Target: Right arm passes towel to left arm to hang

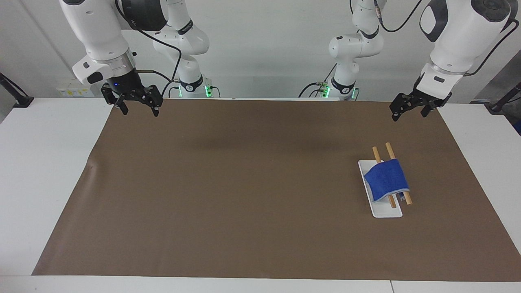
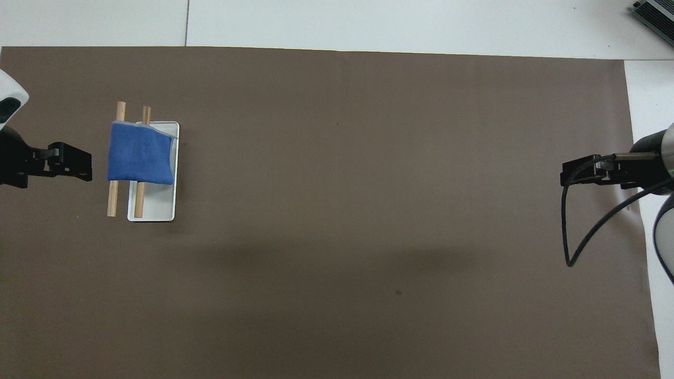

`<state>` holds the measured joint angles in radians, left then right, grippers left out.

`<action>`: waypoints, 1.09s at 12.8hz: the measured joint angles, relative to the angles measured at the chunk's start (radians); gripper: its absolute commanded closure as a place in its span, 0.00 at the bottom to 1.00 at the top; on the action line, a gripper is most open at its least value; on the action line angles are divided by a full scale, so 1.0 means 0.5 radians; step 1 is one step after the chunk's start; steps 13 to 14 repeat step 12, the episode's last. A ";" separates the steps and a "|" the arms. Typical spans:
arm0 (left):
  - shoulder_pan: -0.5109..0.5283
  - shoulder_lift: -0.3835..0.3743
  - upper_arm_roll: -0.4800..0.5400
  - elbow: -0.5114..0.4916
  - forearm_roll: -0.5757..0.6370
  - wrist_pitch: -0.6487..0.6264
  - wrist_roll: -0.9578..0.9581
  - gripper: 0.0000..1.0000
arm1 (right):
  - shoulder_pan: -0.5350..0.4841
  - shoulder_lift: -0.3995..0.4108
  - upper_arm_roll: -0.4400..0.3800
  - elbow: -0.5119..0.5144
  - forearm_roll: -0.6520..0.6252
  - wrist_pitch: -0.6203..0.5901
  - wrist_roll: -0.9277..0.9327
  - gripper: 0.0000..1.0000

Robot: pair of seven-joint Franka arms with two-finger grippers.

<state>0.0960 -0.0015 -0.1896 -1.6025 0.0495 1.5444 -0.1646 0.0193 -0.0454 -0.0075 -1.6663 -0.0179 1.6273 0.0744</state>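
The royal blue towel point(image 1: 386, 179) hangs folded over two wooden rods point(image 1: 390, 150), one over a white tray point(image 1: 384, 211) and one beside it, toward the left arm's end of the table. It also shows in the overhead view point(image 2: 140, 159). My left gripper point(image 1: 408, 115) is open and empty, raised over the brown mat, apart from the towel; the overhead view shows it too point(image 2: 79, 167). My right gripper point(image 1: 139, 110) is open and empty, raised over the mat at the right arm's end; it also appears in the overhead view point(image 2: 571, 176).
A brown mat point(image 1: 244, 183) covers most of the white table point(image 1: 44, 162). A black cable point(image 2: 579, 242) loops down from the right wrist. Both arm bases point(image 1: 342, 87) stand at the table's edge by the wall.
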 measured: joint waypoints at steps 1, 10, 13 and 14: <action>0.000 0.000 -0.003 -0.004 0.000 0.000 0.000 0.00 | 0.000 0.000 0.000 0.000 0.000 0.000 0.000 0.00; -0.010 -0.031 -0.024 -0.045 -0.001 0.000 0.000 0.00 | 0.001 0.000 0.003 0.000 0.000 0.000 0.000 0.00; -0.015 -0.031 -0.025 -0.048 -0.001 0.000 0.000 0.00 | 0.001 0.000 0.003 0.000 0.000 0.000 0.000 0.00; -0.015 -0.031 -0.025 -0.048 -0.001 0.000 0.000 0.00 | 0.001 0.000 0.003 0.000 0.000 0.000 0.000 0.00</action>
